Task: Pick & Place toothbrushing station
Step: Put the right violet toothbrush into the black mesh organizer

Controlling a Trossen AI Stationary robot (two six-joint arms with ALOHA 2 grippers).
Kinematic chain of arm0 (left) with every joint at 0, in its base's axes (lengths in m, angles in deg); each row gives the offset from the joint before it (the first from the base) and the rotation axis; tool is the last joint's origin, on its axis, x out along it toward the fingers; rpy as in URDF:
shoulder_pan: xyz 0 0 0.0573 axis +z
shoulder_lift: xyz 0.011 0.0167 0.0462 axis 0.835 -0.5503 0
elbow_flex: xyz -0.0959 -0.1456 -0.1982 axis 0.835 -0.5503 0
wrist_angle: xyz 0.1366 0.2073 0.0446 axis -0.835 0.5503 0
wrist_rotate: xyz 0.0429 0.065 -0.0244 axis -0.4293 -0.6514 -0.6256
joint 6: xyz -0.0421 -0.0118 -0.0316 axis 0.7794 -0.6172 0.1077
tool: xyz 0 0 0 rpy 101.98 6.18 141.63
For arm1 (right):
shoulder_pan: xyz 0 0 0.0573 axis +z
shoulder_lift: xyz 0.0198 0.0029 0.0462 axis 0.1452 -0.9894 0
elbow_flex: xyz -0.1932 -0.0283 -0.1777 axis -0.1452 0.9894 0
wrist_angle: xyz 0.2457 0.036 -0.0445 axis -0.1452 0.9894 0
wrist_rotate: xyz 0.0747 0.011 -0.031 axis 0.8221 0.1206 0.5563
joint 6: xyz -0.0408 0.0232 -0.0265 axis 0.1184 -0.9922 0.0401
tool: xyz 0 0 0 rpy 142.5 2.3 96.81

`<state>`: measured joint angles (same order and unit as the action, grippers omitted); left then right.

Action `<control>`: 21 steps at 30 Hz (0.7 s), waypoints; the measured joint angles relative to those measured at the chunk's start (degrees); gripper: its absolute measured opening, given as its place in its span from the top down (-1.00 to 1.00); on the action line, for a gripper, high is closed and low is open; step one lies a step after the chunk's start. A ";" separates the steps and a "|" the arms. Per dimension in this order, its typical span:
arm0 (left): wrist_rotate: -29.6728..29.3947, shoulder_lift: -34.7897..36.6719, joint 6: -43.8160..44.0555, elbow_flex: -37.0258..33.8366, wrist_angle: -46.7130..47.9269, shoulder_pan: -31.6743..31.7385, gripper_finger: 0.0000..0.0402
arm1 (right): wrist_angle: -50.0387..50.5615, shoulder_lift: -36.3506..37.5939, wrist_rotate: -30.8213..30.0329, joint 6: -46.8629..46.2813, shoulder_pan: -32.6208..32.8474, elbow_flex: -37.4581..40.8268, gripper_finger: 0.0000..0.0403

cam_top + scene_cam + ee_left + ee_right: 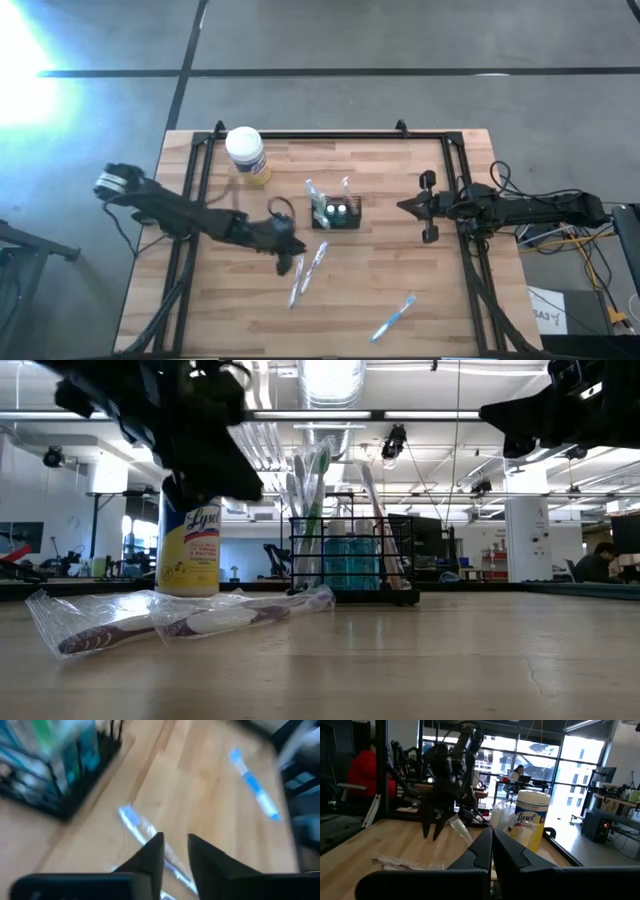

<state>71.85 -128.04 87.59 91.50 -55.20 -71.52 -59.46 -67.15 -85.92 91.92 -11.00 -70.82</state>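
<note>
The toothbrushing station (336,213) is a small black wire holder standing on its base at the table's middle, with toothbrushes upright in it; it also shows in the low view (350,560). My left gripper (288,258) hovers open, with a narrow gap (175,842), above two plastic-wrapped toothbrushes (308,272) lying flat just near and left of the holder. It touches nothing. My right gripper (402,207) is shut (491,836) and empty, held above the table to the right of the holder.
A round white-lidded jar with a yellow label (247,155) stands at the far left of the table. A loose blue toothbrush (394,318) lies near the table's near edge, right of centre. A black frame rail (320,134) runs along the far edge.
</note>
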 joint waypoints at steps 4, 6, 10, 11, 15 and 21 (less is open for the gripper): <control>-0.48 -8.17 3.78 9.75 10.56 -0.98 0.26 | 0.00 0.00 0.01 -1.84 0.00 0.00 0.96; -0.45 -12.16 5.49 14.47 16.20 -1.08 0.10 | 0.00 0.00 0.03 -2.91 0.00 0.00 0.96; -0.48 -18.87 7.81 23.53 25.36 -1.16 -0.14 | 0.20 -0.04 0.08 -4.32 0.02 0.00 0.96; -0.53 -20.45 8.35 25.90 27.68 -1.16 -0.16 | 0.35 -0.05 0.09 -4.53 0.01 0.01 0.96; -0.59 -27.01 8.81 33.77 34.30 -1.38 -0.19 | 0.44 -0.09 0.14 -5.21 0.02 0.26 0.96; -3.09 -35.56 10.49 43.58 44.97 -1.96 -0.16 | 0.42 -0.09 0.16 -5.21 0.02 0.50 0.96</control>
<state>68.76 -163.60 98.09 135.08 -10.24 -73.49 -59.05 -67.24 -85.76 86.72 -10.98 -70.32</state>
